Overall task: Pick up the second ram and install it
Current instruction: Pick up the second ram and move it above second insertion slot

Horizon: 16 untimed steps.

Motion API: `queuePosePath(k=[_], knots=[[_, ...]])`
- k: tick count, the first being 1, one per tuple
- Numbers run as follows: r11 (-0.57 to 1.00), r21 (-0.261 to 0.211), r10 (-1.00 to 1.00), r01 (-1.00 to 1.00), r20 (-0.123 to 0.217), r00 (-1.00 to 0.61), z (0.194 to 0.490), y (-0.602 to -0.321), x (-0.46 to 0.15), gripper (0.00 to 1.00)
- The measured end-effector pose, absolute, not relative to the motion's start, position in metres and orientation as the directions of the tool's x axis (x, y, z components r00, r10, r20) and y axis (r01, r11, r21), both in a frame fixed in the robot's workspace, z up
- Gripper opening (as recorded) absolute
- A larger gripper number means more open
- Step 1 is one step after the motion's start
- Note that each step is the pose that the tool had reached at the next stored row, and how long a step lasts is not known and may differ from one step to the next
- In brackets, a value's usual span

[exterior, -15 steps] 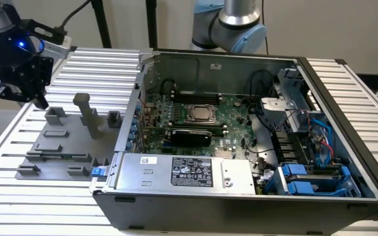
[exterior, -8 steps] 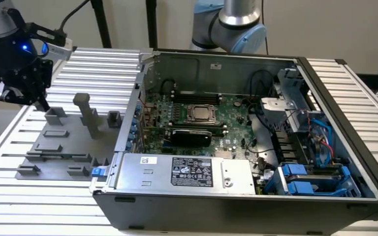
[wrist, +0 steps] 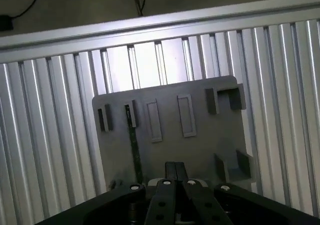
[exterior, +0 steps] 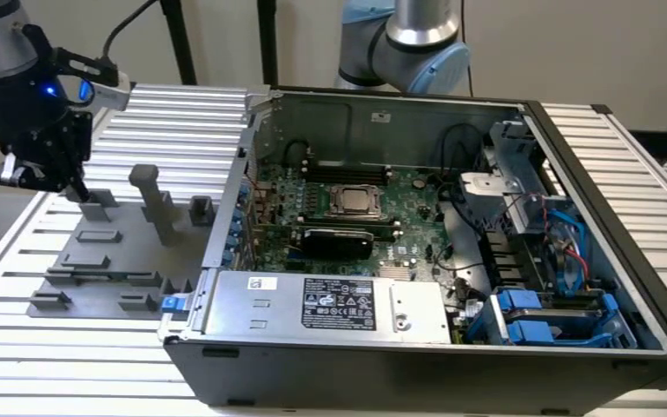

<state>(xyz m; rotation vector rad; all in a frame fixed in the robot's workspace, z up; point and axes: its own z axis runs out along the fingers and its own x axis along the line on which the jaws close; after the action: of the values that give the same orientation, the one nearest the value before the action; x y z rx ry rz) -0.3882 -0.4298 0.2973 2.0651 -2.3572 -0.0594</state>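
The second ram (wrist: 134, 146) is a thin dark green stick standing on edge in a slot of the grey holder plate (wrist: 200, 145), between small grey blocks. My gripper (wrist: 175, 169) hangs above the plate's near edge, just beside the stick's end and apart from it. Its two fingers are pressed together with nothing between them. In the exterior view my gripper (exterior: 76, 189) sits over the far corner of the holder plate (exterior: 102, 261), at the exterior view's left of the open computer case (exterior: 426, 347).
Inside the case lies the motherboard with the CPU socket (exterior: 354, 200) and long black slots (exterior: 336, 236) beside it. Grey holder blocks and a tall grey post (exterior: 148, 200) stand on the plate. Ribbed aluminium table (exterior: 32, 347) surrounds everything.
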Motion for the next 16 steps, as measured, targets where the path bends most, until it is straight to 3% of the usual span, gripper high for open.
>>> queuePosePath(k=[16], knots=[[0.044,0.033,-0.999,-0.999,-0.020,-0.044,0.286,-0.447,-0.385,0.00]])
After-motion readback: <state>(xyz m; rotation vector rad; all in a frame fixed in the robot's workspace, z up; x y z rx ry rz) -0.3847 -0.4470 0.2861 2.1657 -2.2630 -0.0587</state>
